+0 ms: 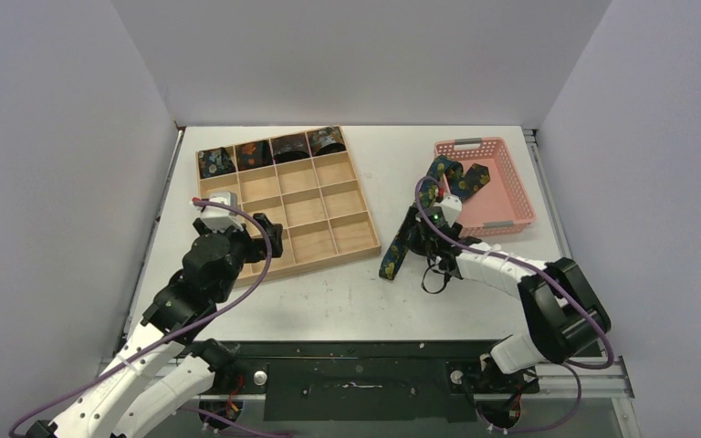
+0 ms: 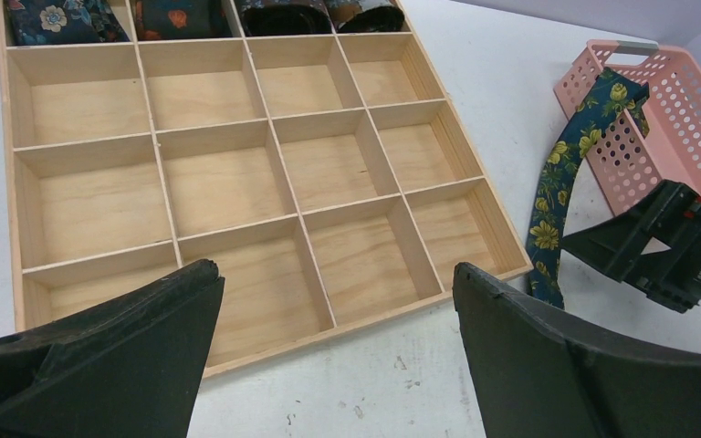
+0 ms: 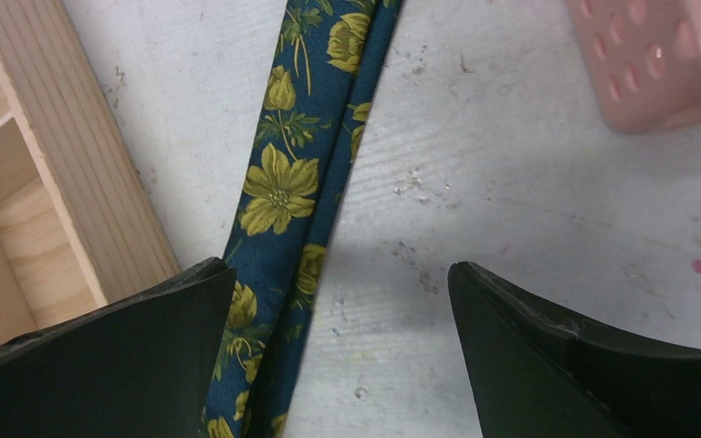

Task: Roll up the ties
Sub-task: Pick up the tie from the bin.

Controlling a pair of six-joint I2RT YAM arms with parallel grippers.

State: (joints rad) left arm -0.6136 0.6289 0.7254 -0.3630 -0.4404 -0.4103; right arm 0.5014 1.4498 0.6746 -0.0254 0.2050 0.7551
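Four rolled ties point(image 1: 254, 152) sit one to a compartment along the far row of the wooden tray point(image 1: 342, 199), and the twelve compartments nearer the arms are bare. So a good part of the work looks done, with room kept for more coils. The tie now being reached for is the long tie point(image 3: 278, 192) with yellow flowers. It hangs out over the near-left rim of the pink basket point(image 1: 511, 187) and trails down onto the counter point(image 1: 402, 155), its lower end lying just beside the tray's right corner. It seems to have been drawn out this way so the strip lies flat enough to be rolled from one end. The right gripper point(image 3: 340, 269) hovers low over that stretch with its fingers spread wide and nothing between them. One finger is above the tie's edge and the gap is mostly over bare counter, so it likely needs to shift toward the tray before closing. The left gripper point(image 2: 335, 267) is equally wide apart and empty, hanging over the near part of the tray, probably waiting to help. No other tie lies in the basket.
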